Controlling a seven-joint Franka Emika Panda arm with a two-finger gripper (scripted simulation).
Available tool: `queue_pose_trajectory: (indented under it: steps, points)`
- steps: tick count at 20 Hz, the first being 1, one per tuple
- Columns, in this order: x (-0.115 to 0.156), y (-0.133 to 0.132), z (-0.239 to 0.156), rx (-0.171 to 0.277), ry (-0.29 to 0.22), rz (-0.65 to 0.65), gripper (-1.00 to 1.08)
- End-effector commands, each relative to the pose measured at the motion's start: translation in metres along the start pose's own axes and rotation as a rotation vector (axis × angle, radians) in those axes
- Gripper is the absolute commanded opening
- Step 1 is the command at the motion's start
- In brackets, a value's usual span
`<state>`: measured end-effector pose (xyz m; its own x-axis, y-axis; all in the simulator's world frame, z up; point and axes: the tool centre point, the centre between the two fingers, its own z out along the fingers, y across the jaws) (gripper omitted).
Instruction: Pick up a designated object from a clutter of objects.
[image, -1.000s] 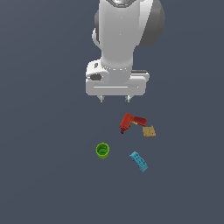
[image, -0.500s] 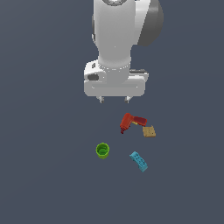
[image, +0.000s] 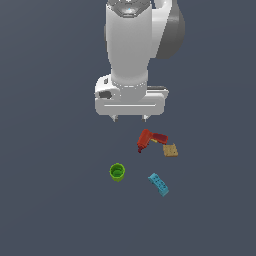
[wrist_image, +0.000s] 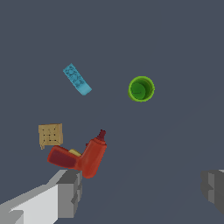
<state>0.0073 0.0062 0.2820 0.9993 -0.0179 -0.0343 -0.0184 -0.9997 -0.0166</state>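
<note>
Your gripper (image: 130, 118) hangs above the dark grey table (image: 50, 200) with its two fingers spread wide apart and nothing between them. In the exterior view you see only the two small fingertips (image: 115, 119) poking out below the white hand of the arm (image: 131, 60); in the wrist view the grey finger pads (wrist_image: 70, 192) sit at opposite edges of the picture with bare table between them.

The green cup (image: 117, 172) you are after stands upright on the table, its open mouth facing up, so you can look straight into the hollow inside in the wrist view (wrist_image: 141, 89). It stands alone, well apart from the other items and not touched by the gripper. In the exterior view it lies below the gripper and a little toward that view's left.

The red drill toy (image: 149, 140) lies on its side, nearer the gripper than the cup, on the exterior view's right. In the wrist view its body (wrist_image: 87, 156) shows just beside one finger pad, though you cannot tell from that view whether they touch. The tan cracker (image: 170, 150) lies flat just beside the drill's handle end. The light blue block (image: 158, 184) lies flat and angled, apart from the rest, on the exterior view's right of the cup.
</note>
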Motion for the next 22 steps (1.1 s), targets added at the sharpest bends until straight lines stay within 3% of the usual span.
queue_pose_trajectory:
  steps: [1, 22]
  points:
    - [0.007, 0.002, 0.008, -0.001, 0.001, 0.003, 1.00]
    - [0.094, 0.045, 0.154, -0.013, 0.030, 0.035, 1.00]
